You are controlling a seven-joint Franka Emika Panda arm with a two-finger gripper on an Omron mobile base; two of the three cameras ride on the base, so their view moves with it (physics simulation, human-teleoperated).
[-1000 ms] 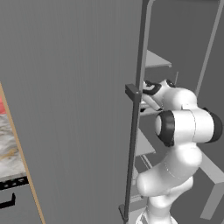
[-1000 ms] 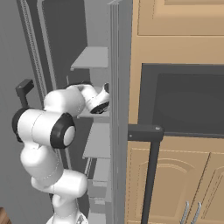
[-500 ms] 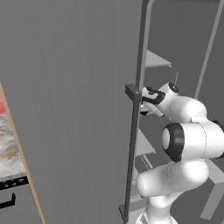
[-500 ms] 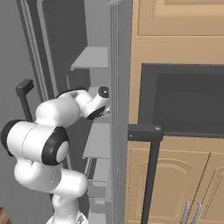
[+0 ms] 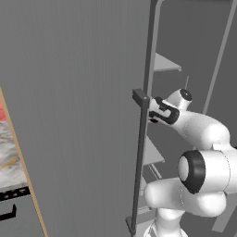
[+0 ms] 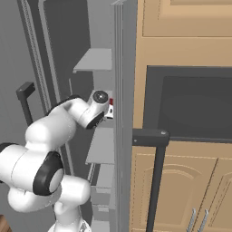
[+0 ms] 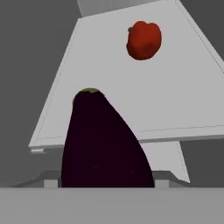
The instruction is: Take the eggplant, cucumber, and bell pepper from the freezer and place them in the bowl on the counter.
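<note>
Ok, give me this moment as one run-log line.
phase: drawing back out of freezer | eggplant: close before the hand, grip unclear | pepper: on shelf beyond | cucumber: unseen | bowl: unseen

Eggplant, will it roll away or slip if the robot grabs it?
The eggplant looks smooth and rounded, so it could slip in a pinch. Its fat, tapering shape would probably roll in a curve on the flat shelf. It looks firm, not floppy.

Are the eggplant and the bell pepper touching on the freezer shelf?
Apart. The hand view shows bare shelf between the eggplant and the bell pepper.
</note>
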